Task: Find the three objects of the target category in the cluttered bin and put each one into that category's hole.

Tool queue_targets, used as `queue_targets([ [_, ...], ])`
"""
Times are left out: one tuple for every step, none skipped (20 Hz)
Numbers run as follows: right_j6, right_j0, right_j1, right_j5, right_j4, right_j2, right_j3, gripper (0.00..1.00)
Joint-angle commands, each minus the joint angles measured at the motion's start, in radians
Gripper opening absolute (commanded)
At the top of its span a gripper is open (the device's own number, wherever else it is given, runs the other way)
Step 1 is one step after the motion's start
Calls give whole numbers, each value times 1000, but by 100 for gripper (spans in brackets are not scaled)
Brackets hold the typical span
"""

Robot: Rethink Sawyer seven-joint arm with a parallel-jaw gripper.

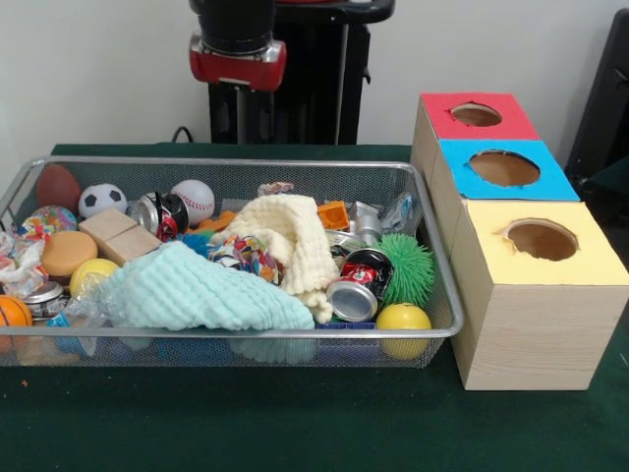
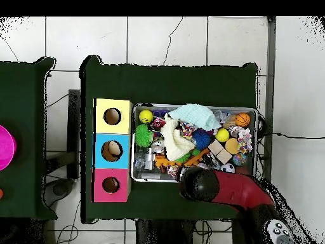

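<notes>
wire-mesh bin (image 1: 447, 295) sits packed on the green table (image 1: 295, 433), the sawyer arm (image 1: 238, 47) raised above its far edge; only the wrist shows in the front view and the overhead view sees the arm from the top, so whether the pincer is released or clenched cannot be told. the target category is not given in the pictures, so the task's things lie somewhere in the clutter: balls are spread across the bin, cans sit near the middle and the box-side end. from the arm, every candidate lies below and toward the camera in the front view, the crushed red can (image 1: 359, 285) nearest the boxes, its long axis tilted with the open end facing forward. counted in the front view: three boxes in a row beside the bin, one hole each — red box (image 1: 477, 115), blue box (image 1: 503, 168), yellow box (image 1: 543, 240); two cloths, a mint one (image 1: 187, 290) and a cream one (image 1: 285, 236); at least seven balls, among them a soccer ball (image 1: 101, 200), a baseball (image 1: 194, 199), a basketball (image 1: 12, 313) and a yellow ball (image 1: 404, 317); one spiky green ball (image 1: 408, 267); two wooden blocks (image 1: 120, 236); at least three cans, some part hidden. any pick likely means reaching down past the cloths
</notes>
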Motion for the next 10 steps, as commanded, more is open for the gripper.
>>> queue_targets([
  [270, 89, 80, -5, 82, -41, -73, 100],
  [272, 100, 88, -9, 92, -49, -80, 100],
  [276, 112, 97, -14, 99, -59, -88, 100],
  [280, 124, 106, -19, 105, -68, -97, 100],
  [284, 137, 117, -31, 111, -79, -105, 100],
  [290, 149, 128, -50, 117, -89, -109, 100],
  [293, 160, 139, -68, 123, -98, -114, 100],
  [295, 168, 149, -81, 131, -104, -117, 100],
  [291, 173, 159, -89, 141, -108, -123, 100],
  [288, 177, 167, -97, 150, -112, -126, 100],
])
